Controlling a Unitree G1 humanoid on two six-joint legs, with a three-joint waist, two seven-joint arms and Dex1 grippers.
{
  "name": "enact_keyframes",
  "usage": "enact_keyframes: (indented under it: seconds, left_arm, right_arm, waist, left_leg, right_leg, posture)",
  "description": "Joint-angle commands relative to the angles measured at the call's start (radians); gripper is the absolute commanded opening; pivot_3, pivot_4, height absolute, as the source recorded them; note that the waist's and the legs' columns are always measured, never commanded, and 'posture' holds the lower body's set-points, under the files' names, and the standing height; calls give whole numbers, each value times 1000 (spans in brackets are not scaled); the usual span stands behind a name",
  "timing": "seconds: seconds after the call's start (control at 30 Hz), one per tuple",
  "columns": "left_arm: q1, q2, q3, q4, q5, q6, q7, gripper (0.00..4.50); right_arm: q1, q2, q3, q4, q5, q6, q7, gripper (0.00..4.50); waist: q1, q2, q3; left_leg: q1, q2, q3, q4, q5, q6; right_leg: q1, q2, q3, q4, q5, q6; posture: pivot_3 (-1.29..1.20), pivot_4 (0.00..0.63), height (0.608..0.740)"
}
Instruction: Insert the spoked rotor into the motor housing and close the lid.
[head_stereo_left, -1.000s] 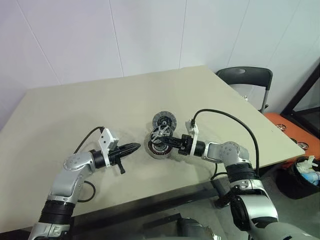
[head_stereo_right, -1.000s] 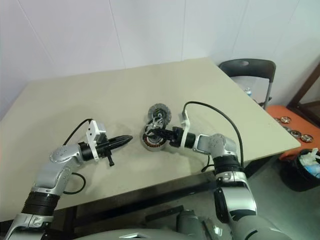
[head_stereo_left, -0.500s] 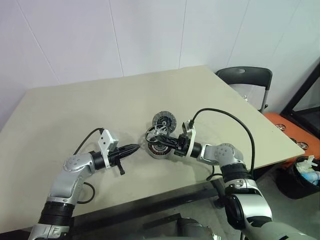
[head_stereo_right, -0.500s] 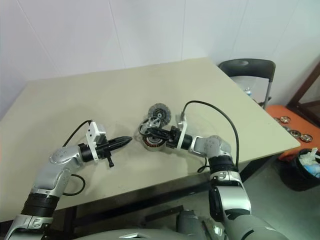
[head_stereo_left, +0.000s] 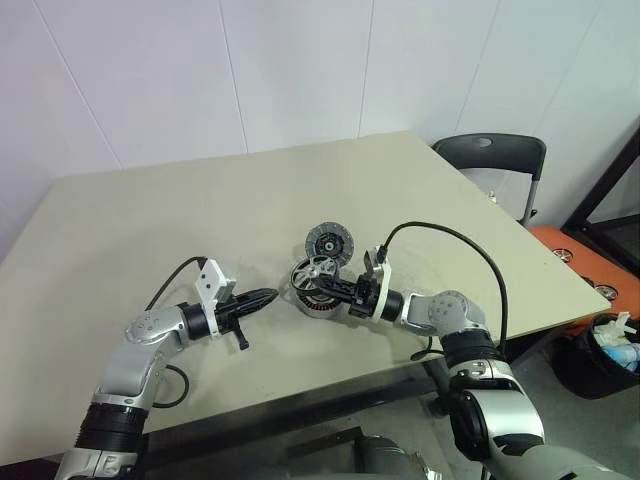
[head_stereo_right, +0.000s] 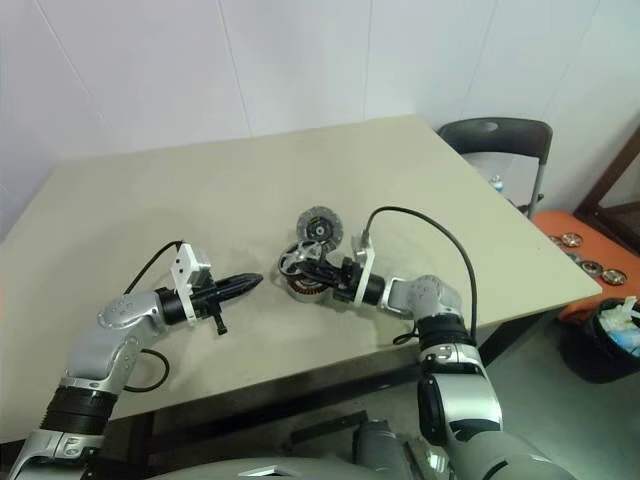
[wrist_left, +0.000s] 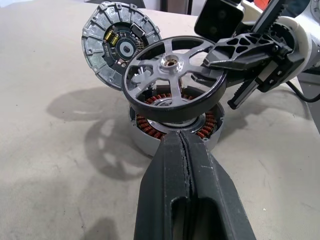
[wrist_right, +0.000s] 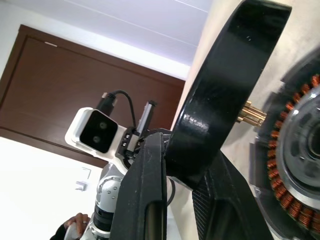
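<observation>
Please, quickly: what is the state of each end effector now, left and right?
Left end effector: closed, holding nothing.
Right end effector: closed on the rim of the rotor, held tilted over the housing.

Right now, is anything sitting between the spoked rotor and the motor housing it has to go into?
Nothing visible does. The right gripper holds the spoked rotor by its rim, tilted just above the motor housing, whose copper windings lie uncovered. The lid is on the table behind the housing, out of the way.
</observation>
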Motion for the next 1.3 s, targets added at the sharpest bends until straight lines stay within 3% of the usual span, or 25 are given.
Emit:
enact_keyframes:
  seconds: [0.03, 0.83, 1.07, 1.3]
  left_arm:
    - [-7, 12, 10, -39, -1, -7, 2, 0]
    - [-12, 9, 5, -29, 14, -13, 8, 0]
    - [-12, 10, 6, -25, 20, -19, 11, 0]
    - [-20, 11, 2, -8, 31, -25, 8, 0]
  right_arm:
    - [-6, 2, -20, 0, 8, -9, 26, 305]
    - [-7, 13, -20, 26, -19, -5, 37, 305]
    - [-17, 12, -37, 40, -32, -21, 21, 2573]
    - [-26, -29, -29, 3, -26, 16, 54, 2573]
  waist:
    - [0, 0, 0]
    - [0, 0, 0]
    - [0, 0, 0]
    - [1, 0, 0]
  left_leg:
    - [0, 0, 0, 0, 0, 0]
    - [0, 0, 0, 0, 0, 0]
    - [0, 0, 0, 0, 0, 0]
    - [0, 0, 0, 0, 0, 0]
  right_leg:
    - [0, 0, 0, 0, 0, 0]
    - [0, 0, 0, 0, 0, 0]
    - [0, 0, 0, 0, 0, 0]
    - [0, 0, 0, 0, 0, 0]
  posture:
    - [0, 0, 740]
    - [0, 0, 740]
    - [0, 0, 740]
    - [0, 0, 740]
